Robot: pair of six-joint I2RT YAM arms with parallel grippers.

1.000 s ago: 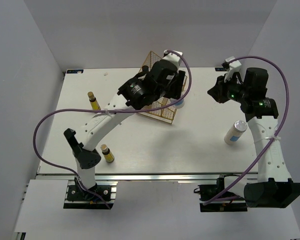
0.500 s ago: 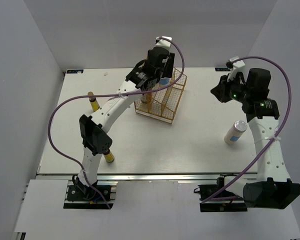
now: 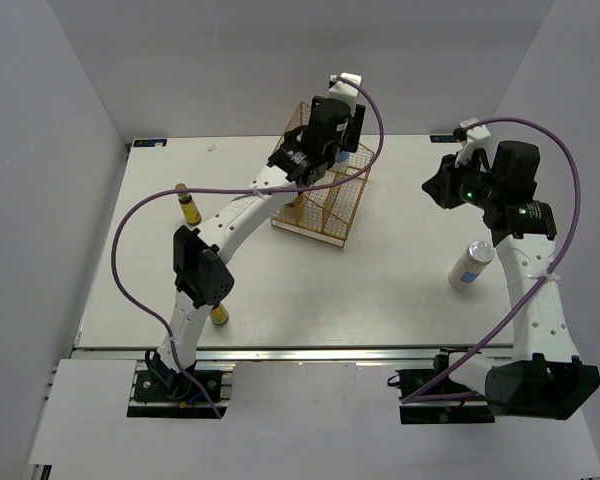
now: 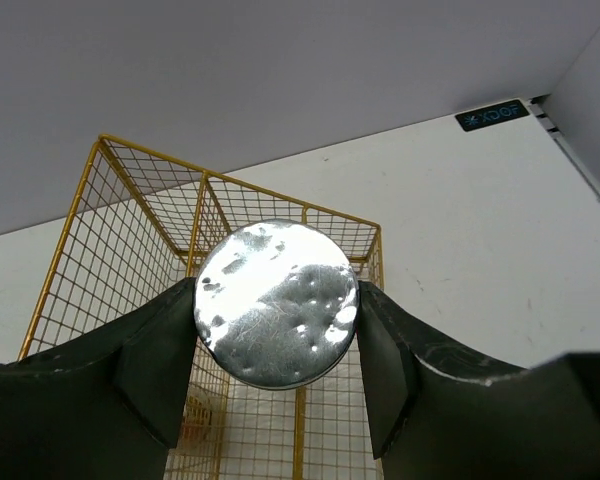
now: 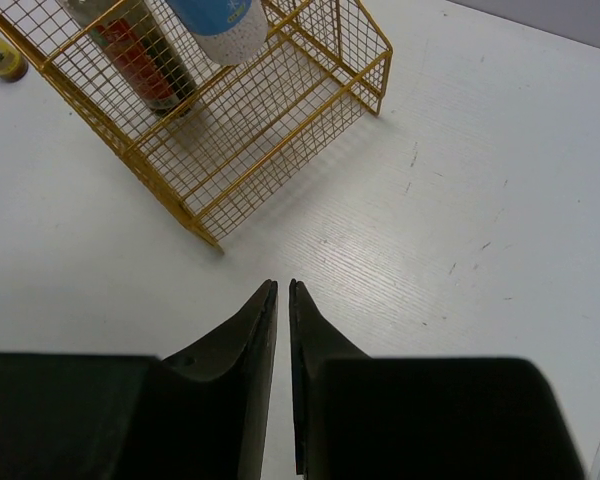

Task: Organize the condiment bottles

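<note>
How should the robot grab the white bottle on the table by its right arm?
Around the middle of the white bottle, straight down from above. It stands upright, so the jaws should straddle its round body's narrow width. The right gripper, shut, must open first.

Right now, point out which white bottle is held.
The white bottle in the left gripper, jaws clamped on its silver top, above the gold basket; the other white bottle stands loose on the table.

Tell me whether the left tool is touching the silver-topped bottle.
Touching. In the left wrist view the left tool clamps the bottle, both fingers pressed against its silver top with no gap.
</note>
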